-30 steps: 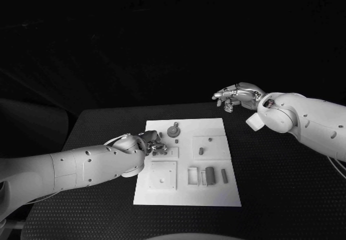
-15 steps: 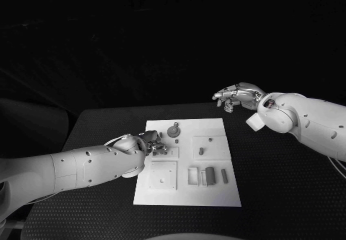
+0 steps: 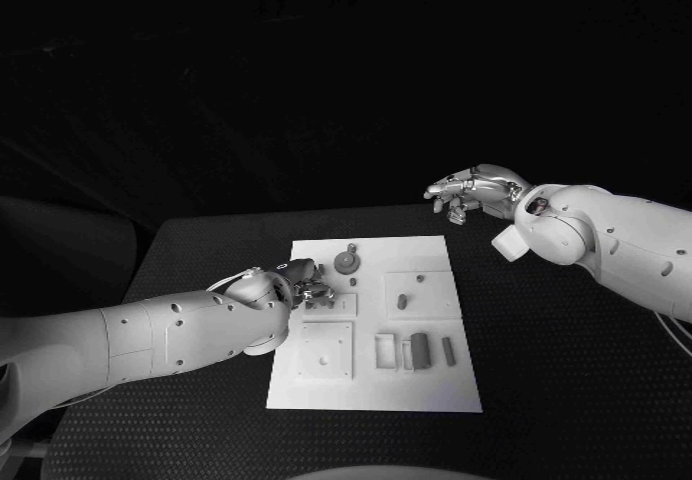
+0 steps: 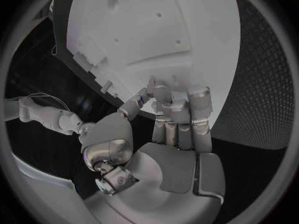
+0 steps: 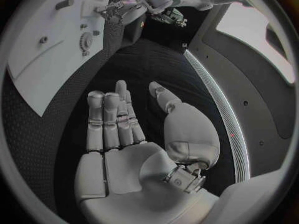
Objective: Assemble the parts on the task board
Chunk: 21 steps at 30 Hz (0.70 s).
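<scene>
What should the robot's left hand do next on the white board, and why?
Probably ease the left hand straight down: its fingers are bunched over the task board at its left edge, maybe pinching a small part, though I can't tell. The right hand hangs away, empty.

Board (image 3: 433, 395) on the table (image 3: 577, 400), at mid-table; left hand (image 3: 300, 285) over the board's left edge, about halfway along it; square block (image 3: 325, 350) on the board just nearer the robot than that hand; gear (image 3: 348, 262) just beyond and right of the hand; peg plate (image 3: 421, 293) right of the hand; slotted frame (image 3: 387, 351) and two bars (image 3: 420, 350) right of the square block, all side by side; right hand (image 3: 473, 193) raised beyond the board's far right corner, well apart from every part, fingers toward the left.
</scene>
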Each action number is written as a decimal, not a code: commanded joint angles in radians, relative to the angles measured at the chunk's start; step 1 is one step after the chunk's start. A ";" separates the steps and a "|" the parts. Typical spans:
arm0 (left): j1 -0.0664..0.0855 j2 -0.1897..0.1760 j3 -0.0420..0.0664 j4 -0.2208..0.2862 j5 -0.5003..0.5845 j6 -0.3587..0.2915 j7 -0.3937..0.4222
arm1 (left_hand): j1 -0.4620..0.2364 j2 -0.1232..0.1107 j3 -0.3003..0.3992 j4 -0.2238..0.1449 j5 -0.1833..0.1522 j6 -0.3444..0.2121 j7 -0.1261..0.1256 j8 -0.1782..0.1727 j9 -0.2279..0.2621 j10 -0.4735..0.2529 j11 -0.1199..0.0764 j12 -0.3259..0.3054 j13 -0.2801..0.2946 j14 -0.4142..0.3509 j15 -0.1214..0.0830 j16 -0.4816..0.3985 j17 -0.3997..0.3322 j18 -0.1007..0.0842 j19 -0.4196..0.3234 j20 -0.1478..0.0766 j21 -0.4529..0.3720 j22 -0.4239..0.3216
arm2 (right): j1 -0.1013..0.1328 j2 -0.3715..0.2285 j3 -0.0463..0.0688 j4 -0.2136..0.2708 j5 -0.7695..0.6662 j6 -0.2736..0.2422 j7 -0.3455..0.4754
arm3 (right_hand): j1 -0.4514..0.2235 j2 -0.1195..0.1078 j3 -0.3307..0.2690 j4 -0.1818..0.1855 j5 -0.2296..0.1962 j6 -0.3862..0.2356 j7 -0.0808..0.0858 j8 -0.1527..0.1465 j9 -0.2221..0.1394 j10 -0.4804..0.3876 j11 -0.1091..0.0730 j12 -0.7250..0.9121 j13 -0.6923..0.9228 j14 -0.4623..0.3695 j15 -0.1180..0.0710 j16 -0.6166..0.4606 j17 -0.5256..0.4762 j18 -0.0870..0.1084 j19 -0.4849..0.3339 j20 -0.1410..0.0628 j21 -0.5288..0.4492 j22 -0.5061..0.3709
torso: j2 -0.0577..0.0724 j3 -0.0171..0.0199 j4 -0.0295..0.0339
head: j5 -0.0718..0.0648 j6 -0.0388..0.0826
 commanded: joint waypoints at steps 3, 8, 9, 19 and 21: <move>0.000 0.003 0.001 0.000 -0.014 -0.016 0.012 | 0.019 0.023 0.086 0.075 0.003 0.084 -0.005 0.007 0.001 0.029 -0.020 0.000 0.001 0.015 -0.022 0.004 -0.001 0.039 0.006 0.000 0.001 0.016 | 0.000 0.000 0.001 0.001 -0.007 0.017 0.008 | -0.003 0.005 0.001 0.001 0.004 0.004 0.004 0.004 0.002 -0.001 -0.006 0.004 0.001 -0.002 -0.005 0.003 -0.001 0.047 0.000 -0.007 -0.003 0.009 | 0.000 0.0001 0.0000 | 0.000 0.001; -0.001 0.005 0.001 -0.003 -0.015 -0.011 0.011 | 0.019 0.022 0.087 0.075 0.003 0.084 -0.005 0.007 0.001 0.029 -0.020 0.000 0.001 0.015 -0.022 0.004 -0.002 0.039 0.007 0.000 0.001 0.016 | 0.000 0.001 0.001 0.001 -0.007 0.018 0.008 | -0.004 0.006 0.001 0.001 0.004 0.004 0.003 0.004 0.002 -0.001 -0.006 0.004 0.001 -0.002 -0.005 0.003 -0.001 0.047 0.000 -0.007 -0.004 0.009 | 0.000 0.0003 0.0000 | -0.001 0.000; -0.001 0.005 0.001 -0.004 -0.015 -0.009 0.010 | 0.018 0.021 0.088 0.076 0.003 0.084 -0.005 0.007 0.001 0.029 -0.020 0.000 0.001 0.015 -0.022 0.004 -0.002 0.039 0.007 0.000 0.001 0.016 | 0.000 0.001 0.001 0.001 -0.007 0.019 0.008 | -0.004 0.006 0.001 0.001 0.004 0.004 0.003 0.004 0.002 -0.001 -0.006 0.004 0.001 -0.002 -0.005 0.003 -0.001 0.047 0.000 -0.007 -0.004 0.009 | 0.000 0.0003 -0.0003 | -0.001 0.000; -0.004 0.013 0.001 -0.016 -0.015 -0.006 0.009 | 0.017 0.016 0.091 0.080 -0.001 0.082 -0.004 0.006 0.001 0.028 -0.020 -0.001 0.001 0.013 -0.022 0.004 -0.005 0.039 0.006 0.001 0.001 0.016 | 0.000 0.000 0.001 -0.001 -0.007 0.019 0.006 | -0.007 0.007 0.001 0.003 0.004 0.004 0.003 0.004 0.002 -0.001 -0.006 0.004 0.001 -0.002 -0.005 0.003 -0.002 0.047 0.000 -0.007 -0.004 0.009 | 0.000 0.0008 -0.0002 | -0.002 -0.002; -0.005 0.015 0.001 -0.019 -0.015 -0.005 0.008 | 0.017 0.016 0.091 0.080 -0.001 0.082 -0.004 0.006 0.001 0.028 -0.020 -0.001 0.001 0.013 -0.022 0.004 -0.005 0.039 0.006 0.001 0.000 0.016 | 0.000 0.001 0.001 -0.001 -0.007 0.020 0.006 | -0.007 0.007 0.001 0.003 0.004 0.004 0.003 0.004 0.002 -0.001 -0.006 0.004 0.001 -0.002 -0.005 0.003 -0.002 0.047 0.000 -0.007 -0.004 0.009 | 0.000 0.0008 -0.0004 | -0.003 -0.002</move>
